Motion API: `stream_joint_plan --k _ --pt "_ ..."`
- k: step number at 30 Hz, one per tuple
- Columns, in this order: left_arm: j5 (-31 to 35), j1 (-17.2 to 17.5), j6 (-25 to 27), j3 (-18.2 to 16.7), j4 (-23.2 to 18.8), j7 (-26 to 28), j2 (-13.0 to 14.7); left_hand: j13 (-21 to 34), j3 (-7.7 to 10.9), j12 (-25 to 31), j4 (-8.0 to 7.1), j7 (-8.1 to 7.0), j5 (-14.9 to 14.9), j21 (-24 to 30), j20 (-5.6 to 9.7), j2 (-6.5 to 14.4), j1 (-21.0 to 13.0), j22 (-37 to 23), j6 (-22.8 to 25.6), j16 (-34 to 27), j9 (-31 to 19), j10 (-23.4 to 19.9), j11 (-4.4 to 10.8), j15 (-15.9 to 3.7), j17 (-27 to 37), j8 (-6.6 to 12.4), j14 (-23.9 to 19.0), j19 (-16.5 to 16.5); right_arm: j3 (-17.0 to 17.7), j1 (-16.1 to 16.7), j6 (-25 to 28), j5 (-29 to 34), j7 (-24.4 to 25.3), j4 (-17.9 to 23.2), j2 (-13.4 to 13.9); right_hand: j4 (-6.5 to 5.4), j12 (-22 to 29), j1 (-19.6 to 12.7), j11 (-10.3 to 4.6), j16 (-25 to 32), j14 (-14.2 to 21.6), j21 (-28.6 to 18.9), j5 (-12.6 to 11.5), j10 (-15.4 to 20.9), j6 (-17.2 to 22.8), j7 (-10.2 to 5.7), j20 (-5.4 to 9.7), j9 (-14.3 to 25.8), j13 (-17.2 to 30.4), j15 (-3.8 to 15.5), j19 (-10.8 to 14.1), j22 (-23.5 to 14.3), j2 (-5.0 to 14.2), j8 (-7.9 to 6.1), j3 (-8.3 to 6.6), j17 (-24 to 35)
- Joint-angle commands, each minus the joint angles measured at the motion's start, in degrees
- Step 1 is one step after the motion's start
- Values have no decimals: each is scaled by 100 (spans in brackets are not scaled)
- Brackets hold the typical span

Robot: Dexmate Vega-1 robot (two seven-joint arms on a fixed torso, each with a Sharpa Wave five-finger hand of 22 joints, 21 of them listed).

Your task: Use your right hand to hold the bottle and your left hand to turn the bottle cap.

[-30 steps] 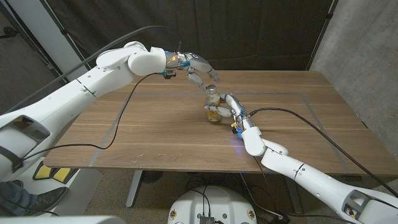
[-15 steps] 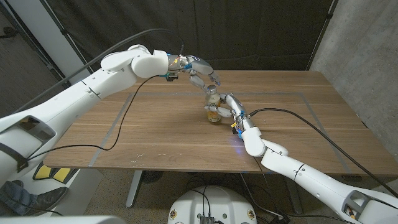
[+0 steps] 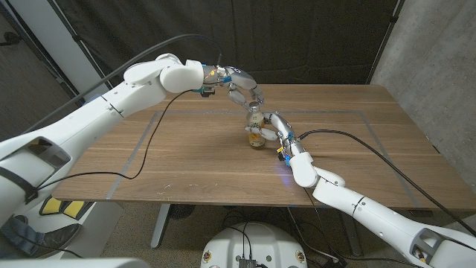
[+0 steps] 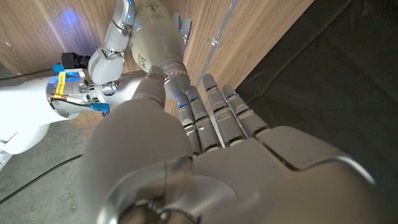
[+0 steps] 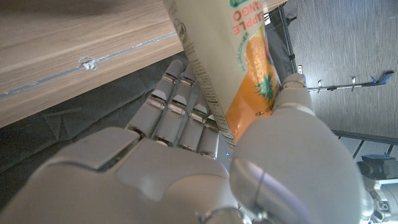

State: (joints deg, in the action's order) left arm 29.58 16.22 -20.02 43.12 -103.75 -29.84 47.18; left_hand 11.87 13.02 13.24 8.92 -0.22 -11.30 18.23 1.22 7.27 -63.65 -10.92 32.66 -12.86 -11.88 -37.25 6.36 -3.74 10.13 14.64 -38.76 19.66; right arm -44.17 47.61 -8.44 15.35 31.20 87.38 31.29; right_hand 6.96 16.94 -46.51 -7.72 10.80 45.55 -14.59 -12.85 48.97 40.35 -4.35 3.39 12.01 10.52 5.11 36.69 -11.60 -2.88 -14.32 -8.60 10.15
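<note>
A small bottle (image 3: pixel 256 130) with an orange and cream label stands upright near the table's middle. My right hand (image 3: pixel 272 129) grips its body from the near right side; in the right wrist view the bottle (image 5: pixel 227 68) sits between the fingers (image 5: pixel 180 106) and the thumb. My left hand (image 3: pixel 239 88) reaches down from the far left, and its fingertips are at the cap (image 3: pixel 254 108). In the left wrist view the thumb and fingers (image 4: pixel 208 115) are still partly open at the cap (image 4: pixel 176 68).
The wooden table (image 3: pixel 186 160) carries a thin taped rectangle outline. A black cable (image 3: pixel 145 134) hangs from the left arm across the table's left part; another cable (image 3: pixel 372 149) trails from the right arm. Dark curtains stand behind the far edge.
My left hand has barely moved; its fingers are still at the cap. The right hand and the bottle have stayed in place.
</note>
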Motion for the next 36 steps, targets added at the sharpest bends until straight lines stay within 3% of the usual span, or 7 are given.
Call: stream_joint_plan --k 1,7,13,25,36 --pt "-50 -55 36 57 78 -108 -60 15 66 39 10 28 1 50 18 10 -63 -2 71 20 -30 -90 -9 -298 3 39 -85 78 22 5 19 -33 -36 25 20 -41 -3 -430 -96 -10 -49 3 5 54 142 -147 548 0 10 702 -31 -17 467 -3 -7 8" --pt "-102 -111 31 122 201 -196 -128 21 67 -24 -15 27 24 29 -2 -45 -82 3 37 126 -36 -19 -44 -222 -1 6 65 63 31 11 9 -35 -51 26 48 -43 -9 -426 -102 -9 -50 3 6 67 152 -165 544 0 11 704 -30 -18 469 2 -4 8" --pt "-113 -125 3 122 230 -141 -160 27 93 -3 -51 37 27 50 11 -22 -100 5 168 77 -43 -146 -35 -285 4 40 -142 152 35 15 -34 -21 6 -38 38 -40 -23 -431 -130 -10 -52 2 6 61 163 -184 541 0 11 710 -23 -20 472 9 -4 7" --pt "-164 -70 85 75 243 22 -191 47 345 118 -46 -65 30 138 381 77 -388 36 943 11 -73 -863 151 -631 -15 269 -931 560 44 15 -62 -48 19 -98 15 -40 -31 -431 -137 -10 -54 2 6 85 177 -190 537 0 12 708 -19 -21 474 18 -1 7" --pt "-196 -47 171 59 218 49 -179 37 443 157 -64 -23 34 140 504 85 -462 52 1275 27 -53 -1203 140 -651 -28 339 -1235 685 43 19 -47 -53 9 -93 5 -44 -49 -428 -153 -8 -52 4 5 85 189 -205 535 1 12 712 -17 -23 485 29 1 8"
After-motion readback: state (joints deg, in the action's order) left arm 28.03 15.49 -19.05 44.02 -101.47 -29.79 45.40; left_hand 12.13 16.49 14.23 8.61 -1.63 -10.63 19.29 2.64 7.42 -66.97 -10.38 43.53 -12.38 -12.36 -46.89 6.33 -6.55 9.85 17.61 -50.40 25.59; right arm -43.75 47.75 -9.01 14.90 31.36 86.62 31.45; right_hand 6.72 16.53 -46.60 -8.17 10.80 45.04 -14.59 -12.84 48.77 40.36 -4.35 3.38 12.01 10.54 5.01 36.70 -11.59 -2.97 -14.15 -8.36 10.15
